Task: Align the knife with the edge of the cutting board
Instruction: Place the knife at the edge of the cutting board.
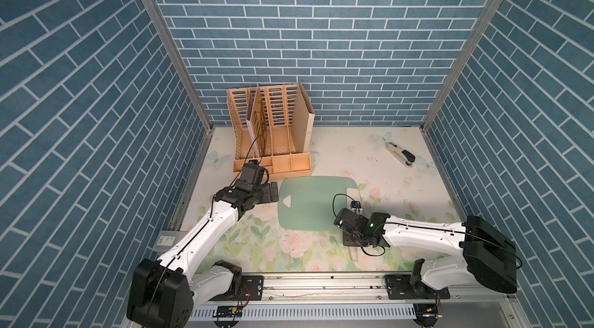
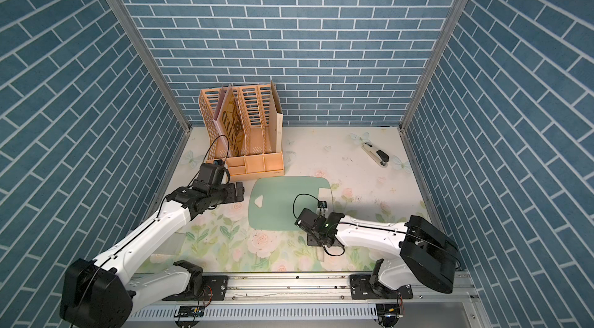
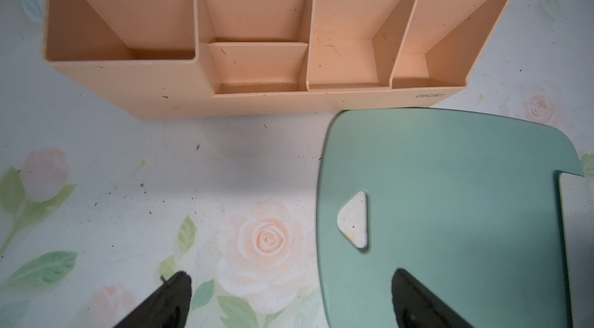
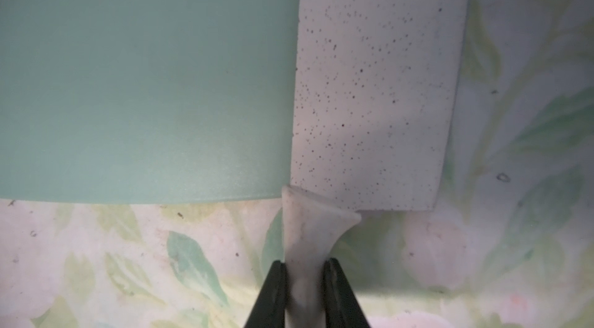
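Around, brick walls (image 1: 289, 21); perhaps scuffed tabletop (image 1: 353, 156)

You have the knife (image 4: 379, 85), a speckled off-white cleaver, lying flat ahead of the jaws of the right gripper (image 4: 304, 281), cream handle pinched between them; the mint-green cutting board (image 4: 144, 79) lies flat beneath one long side.

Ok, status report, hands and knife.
Right hand shut on knife handle. Blade along short edge of cutting board, overlapping it. Left hand open by board's holed end. Nothing in the way.
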Motion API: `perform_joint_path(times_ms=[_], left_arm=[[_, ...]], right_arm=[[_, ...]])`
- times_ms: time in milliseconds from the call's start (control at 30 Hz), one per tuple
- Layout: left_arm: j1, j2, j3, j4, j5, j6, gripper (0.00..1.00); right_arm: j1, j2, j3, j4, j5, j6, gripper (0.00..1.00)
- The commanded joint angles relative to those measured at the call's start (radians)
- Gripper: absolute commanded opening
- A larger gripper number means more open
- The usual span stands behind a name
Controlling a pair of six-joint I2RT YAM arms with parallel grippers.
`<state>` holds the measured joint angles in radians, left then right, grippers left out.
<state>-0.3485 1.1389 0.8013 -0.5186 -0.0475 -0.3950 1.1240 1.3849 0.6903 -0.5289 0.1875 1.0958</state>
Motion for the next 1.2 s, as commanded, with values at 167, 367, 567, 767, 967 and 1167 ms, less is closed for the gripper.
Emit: perform_joint_path(times_ms=[167,367,567,767,967,1167], left_arm=[[0.007,0.002,0.002,-0.006,-0.005,0.005,1.00],[0.007,0.000,0.001,-0.005,-0.004,0.005,1.00],[0.007,0.002,0.001,-0.004,-0.003,0.004,1.00],[0.007,0.005,-0.001,-0.003,0.000,0.004,1.00],[0.007,0.008,-0.001,-0.003,0.001,0.006,1.00],[0.006,0.004,-0.001,-0.001,0.001,0.006,1.00]], right_arm=[[0.008,0.011,-0.016,-0.045,-0.037,0.035,0.00],[0.010,0.011,-0.015,-0.046,-0.042,0.036,0.00],[0.012,0.007,0.001,-0.064,-0.043,0.035,0.00],[0.012,0.002,-0.003,-0.067,-0.045,0.036,0.00],[0.013,0.000,-0.002,-0.066,-0.043,0.035,0.00],[0.013,0.001,0.000,-0.072,-0.046,0.035,0.00]])
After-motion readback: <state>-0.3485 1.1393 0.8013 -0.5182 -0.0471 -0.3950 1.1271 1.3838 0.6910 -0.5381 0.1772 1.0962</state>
